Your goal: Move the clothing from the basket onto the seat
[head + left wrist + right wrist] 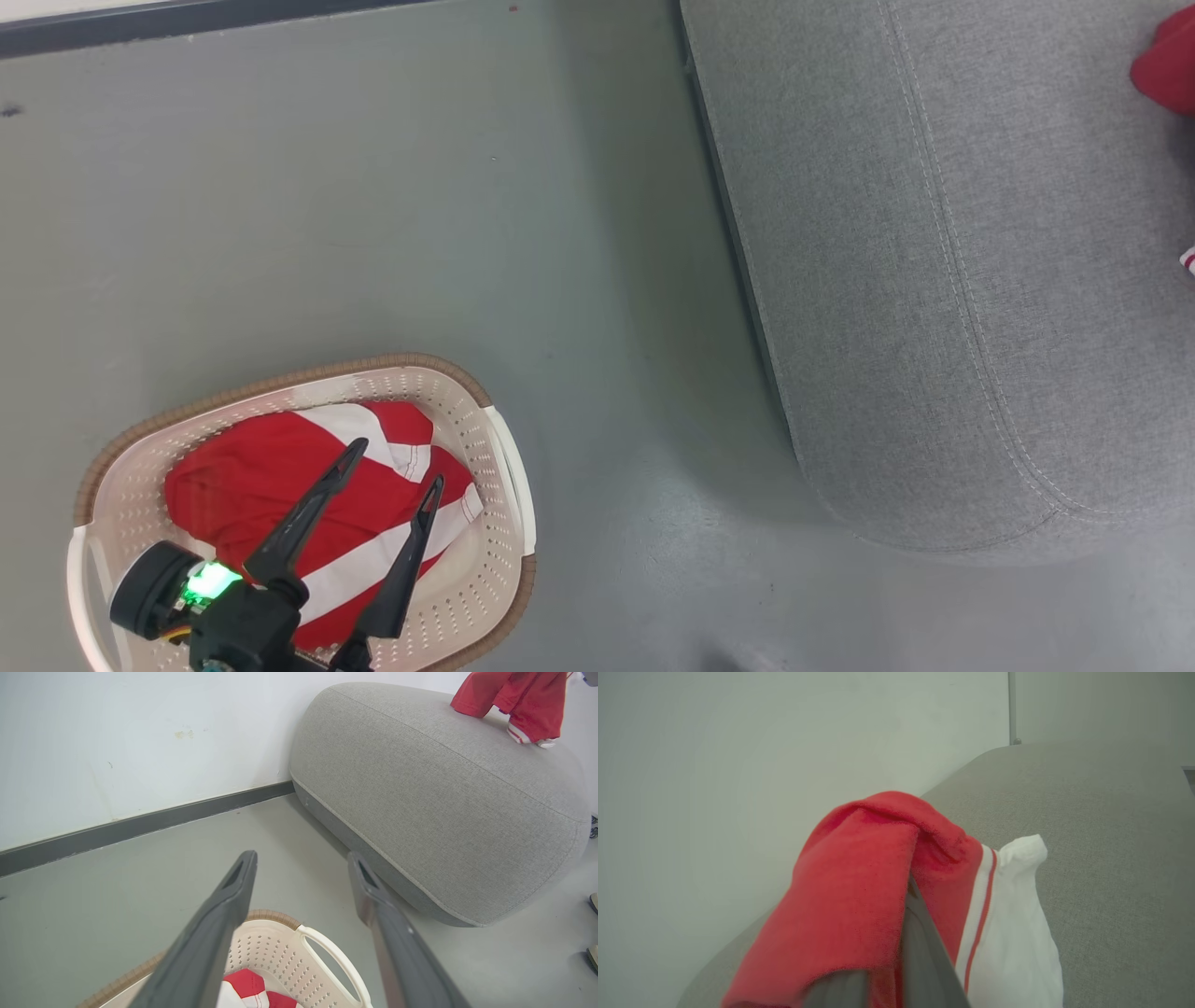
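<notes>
**One garment at the seat, one left in the basket**

Your right gripper (909,891) has its jaws pressed together and pinches a red garment (859,882) with a white, red-striped panel. The cloth drapes over the fingers and hides their tips. In the left wrist view, that garment hangs over the far end of the grey seat (420,788), its lower folds and white cuff touching the cushion top.

Your left gripper (399,465) hovers over the cream basket (490,551), jaws spread wide with nothing between them. Beneath its fingers a second garment (252,476), red with white bands, lies bunched in the basket and covers most of its bottom.

The basket stands on the grey floor (373,233), well apart from the seat, with bare floor between them. A white wall (140,742) with a dark skirting board (140,826) runs behind.
</notes>
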### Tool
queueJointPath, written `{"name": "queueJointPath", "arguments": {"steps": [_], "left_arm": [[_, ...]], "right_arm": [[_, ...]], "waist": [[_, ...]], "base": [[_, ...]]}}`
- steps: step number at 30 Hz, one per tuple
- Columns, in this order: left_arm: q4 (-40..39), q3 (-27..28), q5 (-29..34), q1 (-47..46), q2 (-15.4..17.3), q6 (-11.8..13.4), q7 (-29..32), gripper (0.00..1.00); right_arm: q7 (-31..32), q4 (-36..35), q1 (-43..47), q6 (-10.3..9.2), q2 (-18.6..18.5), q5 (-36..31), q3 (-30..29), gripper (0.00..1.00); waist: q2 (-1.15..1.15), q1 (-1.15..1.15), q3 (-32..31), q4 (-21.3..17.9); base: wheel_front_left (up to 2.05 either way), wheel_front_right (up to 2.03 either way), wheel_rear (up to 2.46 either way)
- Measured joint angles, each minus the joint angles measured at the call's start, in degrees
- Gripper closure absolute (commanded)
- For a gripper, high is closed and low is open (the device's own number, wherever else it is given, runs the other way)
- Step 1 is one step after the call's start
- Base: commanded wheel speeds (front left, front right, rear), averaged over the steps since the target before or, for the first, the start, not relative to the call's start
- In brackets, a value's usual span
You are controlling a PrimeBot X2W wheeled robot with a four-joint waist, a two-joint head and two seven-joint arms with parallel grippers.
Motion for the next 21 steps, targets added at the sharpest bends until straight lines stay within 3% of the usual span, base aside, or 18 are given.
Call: {"name": "queueJointPath", "arguments": {"steps": [12,21], "left_arm": [[0.83,-0.11,-0.36,-0.64,-0.35,0.00,0.00,0.00],[2.09,-0.18,-0.47,-0.64,-1.58,0.00,0.00,0.00]], "right_arm": [[0.00,3.47,-0.98,-0.78,-0.57,-2.49,0.64,0.00],[0.11,7.86,-0.56,-0.71,-0.82,-7.54,6.43,0.00]], "waist": [[0.00,0.00,-0.56,-0.12],[-0.01,0.00,-2.38,-0.45]], "base": [[0.00,0.00,0.00],[0.00,0.00,0.00]]}}
